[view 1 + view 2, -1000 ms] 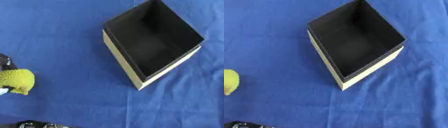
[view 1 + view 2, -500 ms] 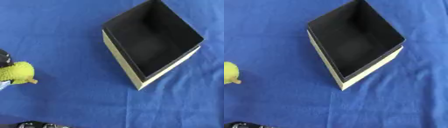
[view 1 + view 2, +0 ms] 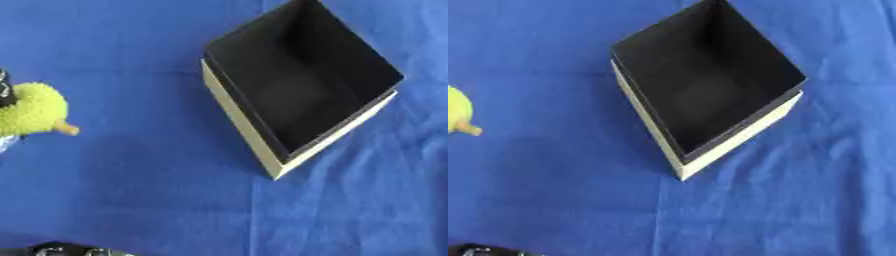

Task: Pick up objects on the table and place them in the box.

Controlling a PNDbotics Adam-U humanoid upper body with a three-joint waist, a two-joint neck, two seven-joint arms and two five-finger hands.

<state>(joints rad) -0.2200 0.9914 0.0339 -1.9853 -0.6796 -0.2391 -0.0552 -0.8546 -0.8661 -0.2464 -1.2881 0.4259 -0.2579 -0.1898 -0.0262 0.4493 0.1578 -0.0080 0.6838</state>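
Left eye view | fuzzy yellow-green plush toy [image 3: 33, 109] at left edge, well apart from black box [image 3: 302, 85] upper right | left hand [image 3: 4, 90] barely visible (fingers? can't tell) | blue tablecloth [image 3: 131, 190]

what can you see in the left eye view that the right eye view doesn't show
Only the left eye view shows most of the yellow-green fuzzy toy, with dark and pale bits of something against it at the picture's left edge; what they are cannot be told. The right eye view adds nothing new: it cuts the toy to a sliver with its small orange tip, and shows more cloth to the right of the box. Both show the open black box with pale outer walls and nothing visible inside, the blue cloth, and a dark part at the bottom left corner.
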